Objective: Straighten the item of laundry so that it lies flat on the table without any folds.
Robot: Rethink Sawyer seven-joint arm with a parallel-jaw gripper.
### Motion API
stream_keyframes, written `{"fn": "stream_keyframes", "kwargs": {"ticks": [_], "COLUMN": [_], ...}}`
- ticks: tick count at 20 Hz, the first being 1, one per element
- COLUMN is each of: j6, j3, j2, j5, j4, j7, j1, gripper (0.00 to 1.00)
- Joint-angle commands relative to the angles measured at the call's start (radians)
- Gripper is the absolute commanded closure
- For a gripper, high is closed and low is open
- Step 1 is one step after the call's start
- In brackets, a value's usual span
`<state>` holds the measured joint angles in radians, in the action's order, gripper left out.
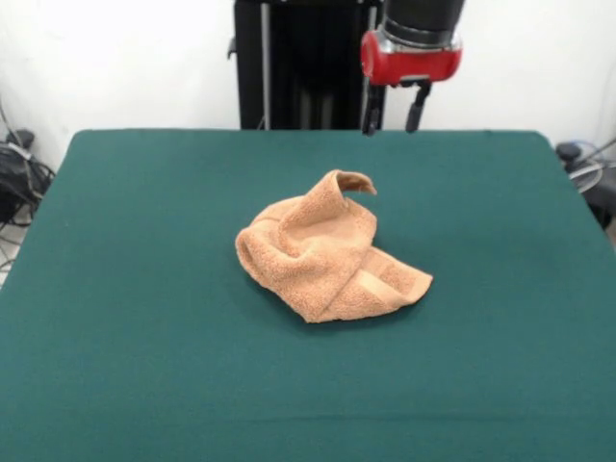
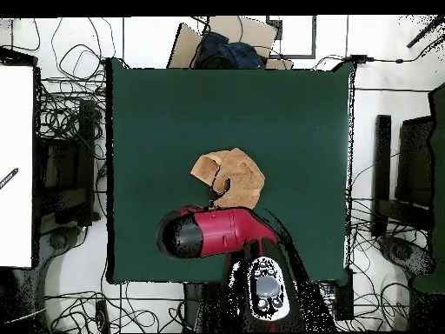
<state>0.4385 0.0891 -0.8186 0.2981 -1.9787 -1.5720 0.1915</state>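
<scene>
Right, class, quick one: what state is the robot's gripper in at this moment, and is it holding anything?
Gripper: open, holding nothing, raised above the middle of the table, clear of the crumpled towel.

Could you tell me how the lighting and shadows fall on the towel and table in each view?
Front view: even, soft light; the crumpled peach-orange terry towel casts a thin dark shadow along its near edge on the dark green felt table; no glare. Overhead view: the red-and-black arm hides the towel's lower edge.

I see the dark green table [image 1: 125, 318] carrying one crumpled, folded peach-orange towel [image 1: 322, 255] near its centre.
</scene>
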Motion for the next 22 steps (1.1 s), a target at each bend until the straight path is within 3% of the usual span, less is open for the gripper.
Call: {"fn": "stream_keyframes", "kwargs": {"ticks": [1,15,22], "j6": [-0.016,-0.181,-0.233], "j3": [0.044,0.036,0.035], "j2": [0.064,0.304,0.303], "j5": [-0.034,0.0,-0.04], "j4": [0.009,0.057,0.021], "j7": [-0.134,-0.148,-0.191], "j1": [0.019,0.067,0.092], "gripper": [0.0,0.0,0.0]}}
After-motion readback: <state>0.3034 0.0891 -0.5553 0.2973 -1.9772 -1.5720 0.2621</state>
